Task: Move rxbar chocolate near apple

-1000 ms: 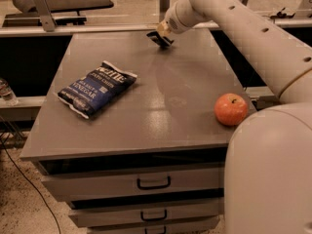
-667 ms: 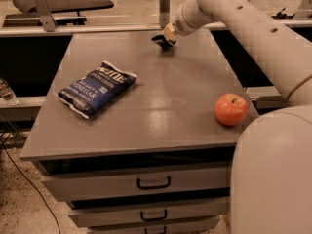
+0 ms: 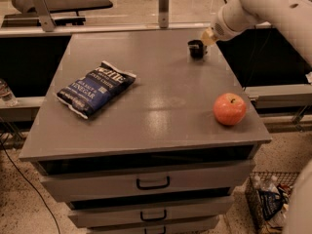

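**Gripper at the far right of the cabinet top, apple near the front right corner**

In the camera view, we found the apple [image 3: 229,108] sitting on the grey cabinet top [image 3: 146,126] close to its front right corner. It was round and orange-red, paler on one flank, with a small dark stem dimple on top.

We could not pick out the rxbar chocolate as a separate object. The only dark, small shape on that side of the surface was the mass at the gripper [image 3: 196,49], and we could not tell whether the bar was part of it.

The one thing with legible print was the blue chip bag [image 3: 95,87], which lay flat and angled on the left half of the top, well apart from the apple. We could read "VINEGAR" in pale capitals on it. A larger pale script word sat above that, too unclear for us to spell out.

The white arm [image 3: 248,9] entered from the upper right and sloped down and leftward. A tan wrist section led to the dark gripper, which was low over the far right part of the top, near the back edge. The gripper was shut, but whether it was clamped on anything, we could not tell. It stood well behind the apple, with bare surface between them.
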### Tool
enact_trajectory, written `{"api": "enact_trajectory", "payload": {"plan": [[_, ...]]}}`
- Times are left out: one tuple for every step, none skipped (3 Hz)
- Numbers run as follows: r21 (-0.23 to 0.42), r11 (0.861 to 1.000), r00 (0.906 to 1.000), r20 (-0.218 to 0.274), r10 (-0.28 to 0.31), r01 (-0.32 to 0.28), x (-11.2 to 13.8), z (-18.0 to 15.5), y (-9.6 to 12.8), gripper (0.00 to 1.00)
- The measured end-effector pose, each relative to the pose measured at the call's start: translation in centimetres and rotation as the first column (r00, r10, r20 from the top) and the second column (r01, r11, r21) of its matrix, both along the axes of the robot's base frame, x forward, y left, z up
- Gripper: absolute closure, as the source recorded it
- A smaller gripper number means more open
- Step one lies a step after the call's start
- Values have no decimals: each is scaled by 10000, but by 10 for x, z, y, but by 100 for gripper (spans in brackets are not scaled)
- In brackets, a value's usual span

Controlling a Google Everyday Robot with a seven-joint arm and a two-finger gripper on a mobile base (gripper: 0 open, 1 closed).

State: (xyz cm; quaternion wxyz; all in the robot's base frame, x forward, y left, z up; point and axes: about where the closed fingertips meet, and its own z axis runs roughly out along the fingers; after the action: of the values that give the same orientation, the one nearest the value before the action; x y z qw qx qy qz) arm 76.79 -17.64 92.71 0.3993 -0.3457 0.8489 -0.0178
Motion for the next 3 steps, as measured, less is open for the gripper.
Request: {"api": "enact_trajectory", "payload": {"plan": [[-223, 9966, 9957, -457, -804, 795, -38, 5, -42, 100], [-141, 9956, 9892, -1127, -941, 931, -67, -5, -48, 100], [91, 9965, 9799, -1827, -798, 828, -88, -22, -37, 100]]}}
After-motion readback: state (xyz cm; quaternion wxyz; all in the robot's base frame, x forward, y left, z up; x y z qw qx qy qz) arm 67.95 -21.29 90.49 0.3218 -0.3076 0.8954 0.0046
